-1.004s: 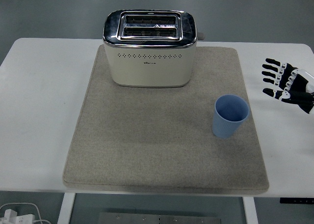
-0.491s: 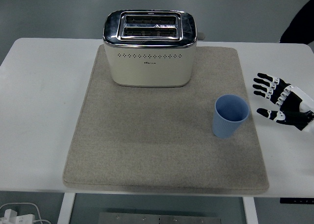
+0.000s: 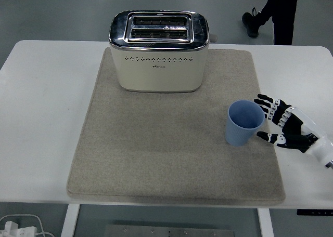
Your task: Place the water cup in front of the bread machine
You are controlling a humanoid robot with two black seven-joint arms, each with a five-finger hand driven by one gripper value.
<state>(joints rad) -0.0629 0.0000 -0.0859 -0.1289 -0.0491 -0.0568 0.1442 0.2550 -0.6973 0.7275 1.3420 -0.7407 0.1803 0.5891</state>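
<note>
1. Right hand (image 3: 283, 127) reaches in from the lower right of the frame, its black-and-white fingers (image 3: 266, 103) spread apart and holding nothing; the fingertips lie just beside the cup, and whether they touch it cannot be told.
2. Blue water cup (image 3: 243, 122) stands upright and empty on the right part of the mat, right of centre in the frame.
3. Cream bread machine (image 3: 158, 52) with a chrome top and two slots sits at the upper middle of the frame, on the far edge of the mat, well apart from the cup.
4. Grey felt mat (image 3: 156, 143) covers the middle of the white table (image 3: 41, 107).
5. At the upper right corner, beyond the table, a person's dark trouser legs and shoe (image 3: 278, 11) show on the floor.
6. At the lower left corner, under the table edge, a white power strip with cable (image 3: 18, 227) is partly visible.
</note>
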